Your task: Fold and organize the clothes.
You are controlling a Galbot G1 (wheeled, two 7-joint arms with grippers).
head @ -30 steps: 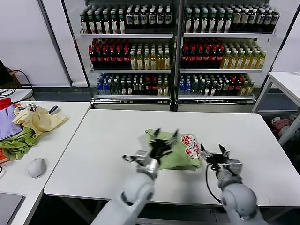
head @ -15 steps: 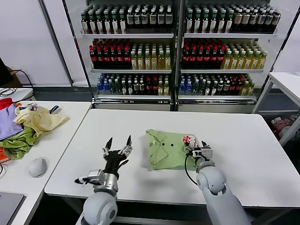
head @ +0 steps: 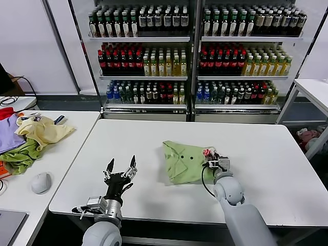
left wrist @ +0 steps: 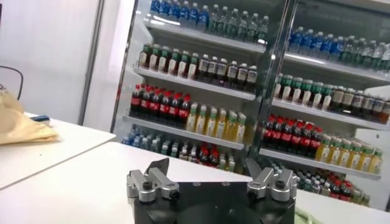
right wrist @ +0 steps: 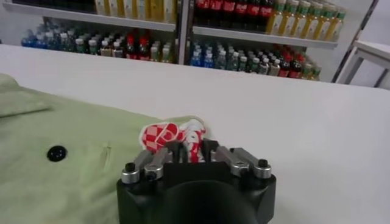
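Note:
The light sage-green polo shirt [head: 184,162] lies folded near the middle of the white table [head: 143,138]. Two dark buttons and a red-and-white print show on it. In the right wrist view the shirt [right wrist: 67,164] fills the left side, with the print at its edge. My right gripper [head: 211,155] is at the shirt's right edge, closing on the printed fabric; it also shows in its own wrist view [right wrist: 192,148]. My left gripper [head: 120,169] is open and empty above the bare table, left of the shirt; its own wrist view [left wrist: 209,165] shows it too.
A side table [head: 66,148] on the left holds a pale yellow garment [head: 41,130], a darker green cloth [head: 20,159] and a white mouse [head: 40,183]. Shelves of bottles [head: 195,56] stand behind the table. Another table edge [head: 312,87] is at the far right.
My left gripper left the shirt and moved left and toward the front edge, staying open. My right gripper moved left onto the shirt's printed edge and began to close. The shirt shifted slightly.

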